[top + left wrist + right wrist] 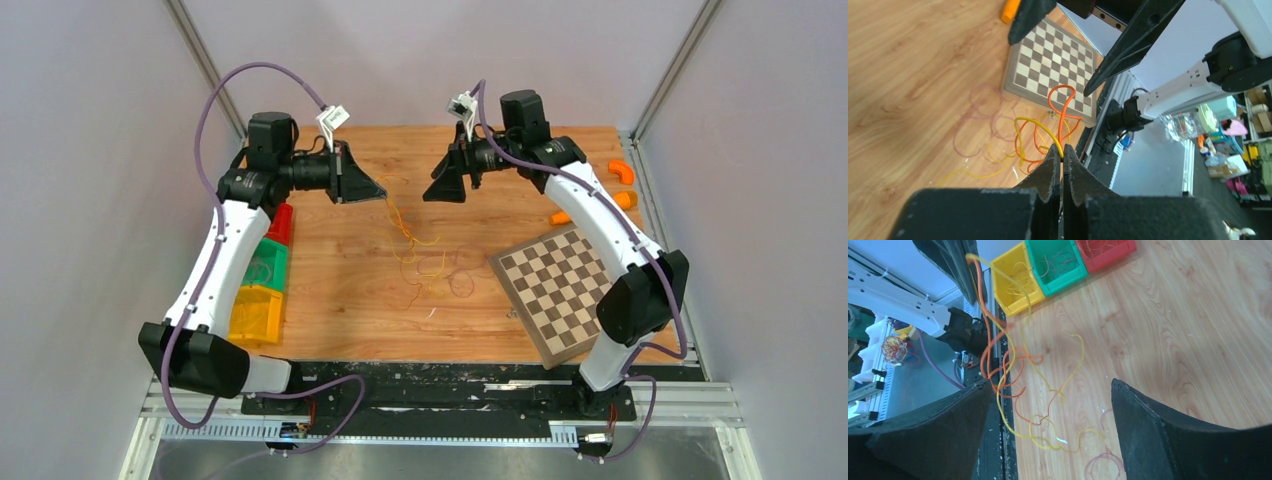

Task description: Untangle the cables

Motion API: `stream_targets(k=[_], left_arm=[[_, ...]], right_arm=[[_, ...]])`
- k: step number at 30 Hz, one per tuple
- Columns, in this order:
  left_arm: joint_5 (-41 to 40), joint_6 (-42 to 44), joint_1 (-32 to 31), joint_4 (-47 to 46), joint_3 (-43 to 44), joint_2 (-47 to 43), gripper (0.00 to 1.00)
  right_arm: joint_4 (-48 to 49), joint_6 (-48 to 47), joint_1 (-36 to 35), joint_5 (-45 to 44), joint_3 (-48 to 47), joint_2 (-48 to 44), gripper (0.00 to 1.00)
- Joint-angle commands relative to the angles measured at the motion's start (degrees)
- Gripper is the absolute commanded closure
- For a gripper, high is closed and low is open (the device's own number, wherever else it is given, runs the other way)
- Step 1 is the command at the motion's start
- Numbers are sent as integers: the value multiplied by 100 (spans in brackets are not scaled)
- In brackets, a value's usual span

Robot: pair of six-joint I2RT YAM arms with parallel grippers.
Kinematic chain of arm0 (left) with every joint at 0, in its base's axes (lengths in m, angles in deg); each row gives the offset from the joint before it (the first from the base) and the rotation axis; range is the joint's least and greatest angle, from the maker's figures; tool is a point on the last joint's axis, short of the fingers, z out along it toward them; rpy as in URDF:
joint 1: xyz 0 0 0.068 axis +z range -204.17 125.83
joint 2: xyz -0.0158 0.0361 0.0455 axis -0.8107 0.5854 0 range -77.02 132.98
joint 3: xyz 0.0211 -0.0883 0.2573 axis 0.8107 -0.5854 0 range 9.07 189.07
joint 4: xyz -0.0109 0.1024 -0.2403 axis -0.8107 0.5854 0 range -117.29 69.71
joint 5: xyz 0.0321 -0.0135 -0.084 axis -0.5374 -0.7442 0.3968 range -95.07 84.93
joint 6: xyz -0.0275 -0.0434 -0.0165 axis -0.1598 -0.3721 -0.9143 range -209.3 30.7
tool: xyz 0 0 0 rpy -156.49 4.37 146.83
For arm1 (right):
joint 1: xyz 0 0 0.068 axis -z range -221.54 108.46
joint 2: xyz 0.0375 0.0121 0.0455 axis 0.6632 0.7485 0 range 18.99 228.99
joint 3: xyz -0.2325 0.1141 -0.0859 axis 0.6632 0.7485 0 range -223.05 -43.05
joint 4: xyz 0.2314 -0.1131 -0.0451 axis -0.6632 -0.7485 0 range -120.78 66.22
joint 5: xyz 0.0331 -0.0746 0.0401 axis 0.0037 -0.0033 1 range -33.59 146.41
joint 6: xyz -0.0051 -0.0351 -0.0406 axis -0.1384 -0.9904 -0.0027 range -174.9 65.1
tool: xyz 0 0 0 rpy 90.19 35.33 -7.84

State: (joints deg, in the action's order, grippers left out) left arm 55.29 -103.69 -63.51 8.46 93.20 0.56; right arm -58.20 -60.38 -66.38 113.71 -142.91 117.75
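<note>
The cables are thin orange, yellow and dull-red strands. A tangle of them (425,262) lies mid-table. My left gripper (383,192) hangs above it, shut on a yellow cable (1040,129) pinched at the tips (1063,151). An orange cable (1062,107) hangs looped with the yellow one. Dull-red loops (982,116) lie flat on the wood. My right gripper (438,190) faces the left one a short way off. It (1050,384) stands wide open with nothing between its fingers (1153,430). The yellow strand (1000,410) and orange strand (998,357) trail down past its left finger.
A chessboard (558,285) lies at the right front, partly under the right arm. Red (282,222), green (267,265) and yellow (255,315) bins line the left edge and hold a few strands. Orange pieces (622,172) sit at the back right.
</note>
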Motion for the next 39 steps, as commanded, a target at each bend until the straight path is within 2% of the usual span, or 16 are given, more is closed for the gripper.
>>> stream_targets(k=[1,6,9,11,14,15,17,18,19,21,25,27,32,36,39], left_arm=[[248,193,-264,-191,-70,19,100],[314,263,-452,-127,-90,176,100],[340,281,-523,-91,-85,240,100],[333,327,-550,-17,-78,263,100],[226,491,-553,176,-66,293,100],[109,620,-540,349,-23,302,100],[-25,818,-423,575,67,319,83],[-55,861,-242,623,98,321,65],[-80,923,-124,659,172,320,57],[-83,1178,249,699,342,288,32],[-459,2248,481,894,747,52,10],[-411,2140,451,472,673,-121,3],[-477,1982,-141,62,712,-124,1],[-518,1783,-540,23,833,26,2],[-482,1699,-723,51,911,146,9]], right_arm=[[386,460,-269,11,-274,-108,13],[420,406,-457,-306,-381,105,20],[425,386,-516,-323,-498,211,34],[427,356,-551,-360,-549,226,49],[440,247,-564,-375,-530,150,88],[442,196,-566,-426,-485,89,98],[444,29,-566,-555,-343,-65,100],[451,-60,-566,-646,-256,-164,100],[459,-145,-570,-717,-160,-257,100],[470,-258,-571,-788,-15,-420,100],[495,-260,-567,-568,48,-556,100],[533,-195,-570,-384,-6,-551,100],[595,12,-602,-167,-345,-476,100],[627,38,-630,-151,-416,-516,100],[628,40,-662,-189,-399,-526,100]])
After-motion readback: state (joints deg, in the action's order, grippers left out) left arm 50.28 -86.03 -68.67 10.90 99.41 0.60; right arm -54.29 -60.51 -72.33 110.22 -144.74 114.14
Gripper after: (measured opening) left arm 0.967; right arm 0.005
